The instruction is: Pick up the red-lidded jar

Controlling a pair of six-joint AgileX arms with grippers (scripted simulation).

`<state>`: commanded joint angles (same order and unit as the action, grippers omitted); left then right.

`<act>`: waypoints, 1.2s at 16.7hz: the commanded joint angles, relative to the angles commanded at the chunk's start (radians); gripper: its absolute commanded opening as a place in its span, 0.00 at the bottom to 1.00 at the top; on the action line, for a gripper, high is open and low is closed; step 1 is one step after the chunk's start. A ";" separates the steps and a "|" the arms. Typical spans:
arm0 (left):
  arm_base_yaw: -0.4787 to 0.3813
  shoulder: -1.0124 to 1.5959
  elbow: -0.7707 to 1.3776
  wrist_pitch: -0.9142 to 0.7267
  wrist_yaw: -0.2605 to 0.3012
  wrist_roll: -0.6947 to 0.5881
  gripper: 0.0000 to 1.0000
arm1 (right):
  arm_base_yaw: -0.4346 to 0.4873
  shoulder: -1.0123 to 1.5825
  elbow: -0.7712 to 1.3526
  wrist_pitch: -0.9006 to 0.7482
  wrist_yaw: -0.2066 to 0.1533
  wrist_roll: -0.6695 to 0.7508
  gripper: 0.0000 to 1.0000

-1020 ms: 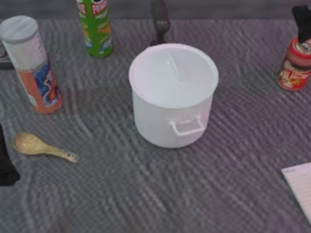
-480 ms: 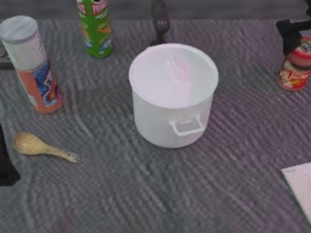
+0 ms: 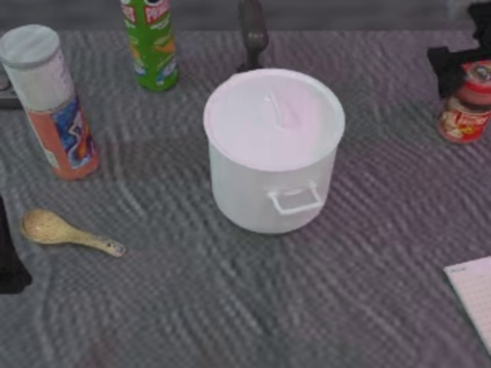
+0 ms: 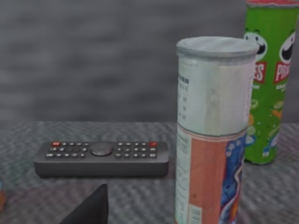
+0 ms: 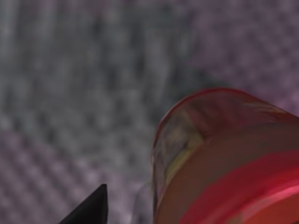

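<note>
The red-lidded jar (image 3: 465,106) stands at the table's far right edge, squat, with a red-and-yellow label. My right gripper (image 3: 469,70) is down at lid height with the jar between its jaws. One dark finger (image 3: 445,70) shows just left of the lid; the other is cut off by the picture's edge. In the right wrist view the jar (image 5: 224,163) fills the near side, and one fingertip (image 5: 91,210) stands apart from it with a strip of cloth between, so the gripper is open. My left gripper (image 3: 9,261) is parked at the left edge, open.
A large white pot (image 3: 272,146) with a lid sits mid-table. A green chip tube (image 3: 151,42) and an orange-blue canister (image 3: 50,100) stand at the back left, beside a remote (image 4: 100,158). A spoon (image 3: 65,232) lies front left, a notepad (image 3: 472,299) front right.
My right gripper has turned and come down from behind the jar, so its finger now sits left of the lid. The jar and the left arm have not moved.
</note>
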<state>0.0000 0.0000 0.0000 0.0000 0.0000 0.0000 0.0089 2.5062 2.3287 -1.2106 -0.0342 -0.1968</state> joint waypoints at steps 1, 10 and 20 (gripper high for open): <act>0.000 0.000 0.000 0.000 0.000 0.000 1.00 | 0.001 0.005 -0.019 0.024 0.000 0.001 1.00; 0.000 0.000 0.000 0.000 0.000 0.000 1.00 | 0.002 0.011 -0.039 0.049 0.000 0.002 0.70; 0.000 0.000 0.000 0.000 0.000 0.000 1.00 | 0.002 0.011 -0.039 0.049 0.000 0.002 0.00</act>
<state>0.0000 0.0000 0.0000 0.0000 0.0000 0.0000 0.0112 2.5171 2.2898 -1.1613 -0.0337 -0.1948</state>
